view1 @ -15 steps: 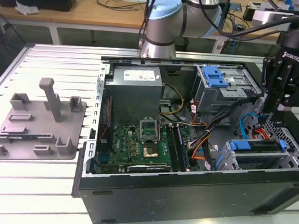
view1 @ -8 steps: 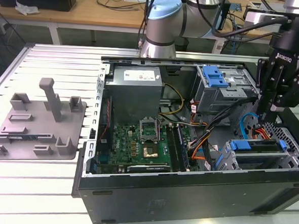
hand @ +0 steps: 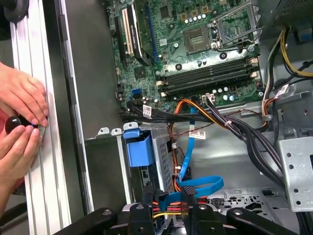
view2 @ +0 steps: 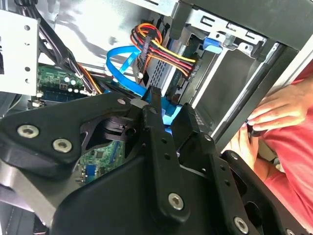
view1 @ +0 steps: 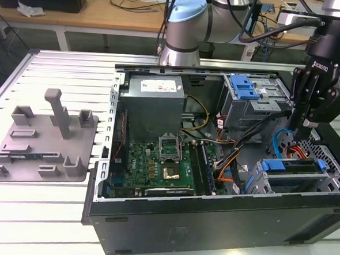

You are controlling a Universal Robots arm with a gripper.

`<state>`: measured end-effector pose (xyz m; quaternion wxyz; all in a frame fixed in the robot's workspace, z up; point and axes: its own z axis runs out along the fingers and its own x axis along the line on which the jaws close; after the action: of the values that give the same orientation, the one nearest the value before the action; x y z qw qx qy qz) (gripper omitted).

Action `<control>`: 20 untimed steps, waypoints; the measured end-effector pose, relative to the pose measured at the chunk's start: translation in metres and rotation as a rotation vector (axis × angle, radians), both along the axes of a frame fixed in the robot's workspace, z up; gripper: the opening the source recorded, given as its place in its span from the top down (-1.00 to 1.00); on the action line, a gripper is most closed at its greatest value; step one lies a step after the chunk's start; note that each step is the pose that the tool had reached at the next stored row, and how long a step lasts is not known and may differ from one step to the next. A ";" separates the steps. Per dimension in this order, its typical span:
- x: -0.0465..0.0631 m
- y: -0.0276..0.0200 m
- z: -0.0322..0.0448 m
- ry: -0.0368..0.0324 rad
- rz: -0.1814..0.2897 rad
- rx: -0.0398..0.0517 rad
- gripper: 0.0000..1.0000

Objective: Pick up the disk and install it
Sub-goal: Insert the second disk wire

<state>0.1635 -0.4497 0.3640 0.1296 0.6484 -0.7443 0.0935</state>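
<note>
The open black metal computer case (view1: 211, 208) lay on its side on a ribbed aluminium table (view1: 58, 68). The gripper (view1: 302, 121) hung inside the case at its far corner on the exterior view's right, close to the side wall. In the first wrist view its black fingers (hand: 146, 198) stood apart, with nothing clamped between them.

The disk (view1: 291, 167), a flat silver slab in a blue plastic frame, sat in the metal cage in that same corner of the case, just below the gripper. Room there was tight: a flat blue ribbon cable (hand: 200, 185) and a bundle of red, yellow and orange wires (view2: 164, 49) crowded the space around the gripper.

The green circuit board (view1: 156, 161) covered the middle of the case floor, and a grey metal box (view1: 157, 103) stood behind it.

A person's hands (hand: 22, 107) rested on the table just outside the case wall. A grey moulded tray (view1: 42, 143) lay well apart from the case, on the exterior view's left.
</note>
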 end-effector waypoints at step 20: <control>0.001 0.0011 -0.0036 0.0351 0.009 -0.0592 0.68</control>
<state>0.1642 -0.4486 0.3604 0.1614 0.6491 -0.7360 0.1047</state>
